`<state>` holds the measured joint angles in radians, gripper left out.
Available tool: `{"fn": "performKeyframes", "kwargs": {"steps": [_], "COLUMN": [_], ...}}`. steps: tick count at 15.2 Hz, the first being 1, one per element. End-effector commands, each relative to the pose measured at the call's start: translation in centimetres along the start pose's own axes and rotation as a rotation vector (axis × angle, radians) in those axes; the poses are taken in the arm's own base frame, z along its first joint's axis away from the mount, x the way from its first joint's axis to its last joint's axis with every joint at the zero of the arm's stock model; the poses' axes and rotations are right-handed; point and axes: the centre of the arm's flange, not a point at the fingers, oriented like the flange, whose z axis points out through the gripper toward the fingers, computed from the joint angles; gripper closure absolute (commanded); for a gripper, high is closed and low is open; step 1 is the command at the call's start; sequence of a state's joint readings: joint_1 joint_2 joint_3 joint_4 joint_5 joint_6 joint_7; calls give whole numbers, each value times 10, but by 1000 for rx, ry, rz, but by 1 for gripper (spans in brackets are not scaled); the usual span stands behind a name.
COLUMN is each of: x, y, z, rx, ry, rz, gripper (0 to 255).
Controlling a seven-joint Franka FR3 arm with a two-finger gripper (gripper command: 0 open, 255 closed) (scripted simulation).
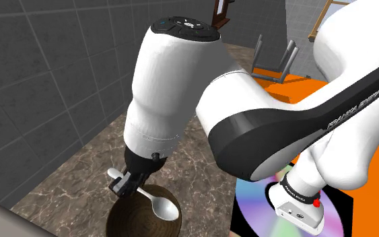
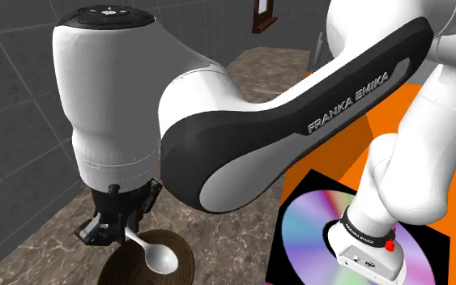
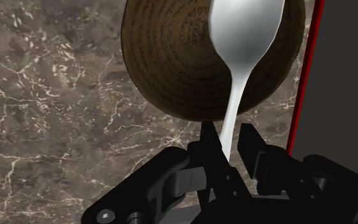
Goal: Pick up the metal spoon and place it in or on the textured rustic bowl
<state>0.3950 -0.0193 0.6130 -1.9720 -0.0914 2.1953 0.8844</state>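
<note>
"Wrist view: our gripper (image 3: pixel 228 145) is clenched on the spoon (image 3: pixel 241 57) by its handle, with the scoop hanging over the brown ridged bowl (image 3: pixel 165 57)."

"So we've done the pickup (step 1 of 2). We judge that lowering and letting go are left."

You get soft, even light in all three views, and no hard shadows fall on the marble bench (image 1: pixel 80 168). The white arm (image 1: pixel 161 87) shades gently from bright on top to grey underneath. The spoon (image 3: pixel 244 32) glares near pure white against the dim bowl (image 3: pixel 171 57), whose hollow falls dark. The black claw (image 3: pixel 229 143) carries only faint grey edge highlights.
</note>
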Motion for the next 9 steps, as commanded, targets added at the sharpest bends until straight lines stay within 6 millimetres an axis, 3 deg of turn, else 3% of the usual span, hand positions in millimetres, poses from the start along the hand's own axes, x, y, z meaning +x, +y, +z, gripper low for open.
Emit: {"fn": "performKeyframes", "kwargs": {"steps": [1, 9], "x": [-14, -23], "y": [-15, -10], "z": [0, 41], "rx": [0, 0], "ry": [0, 0], "rz": [2, 2], "gripper": [255, 255]}}
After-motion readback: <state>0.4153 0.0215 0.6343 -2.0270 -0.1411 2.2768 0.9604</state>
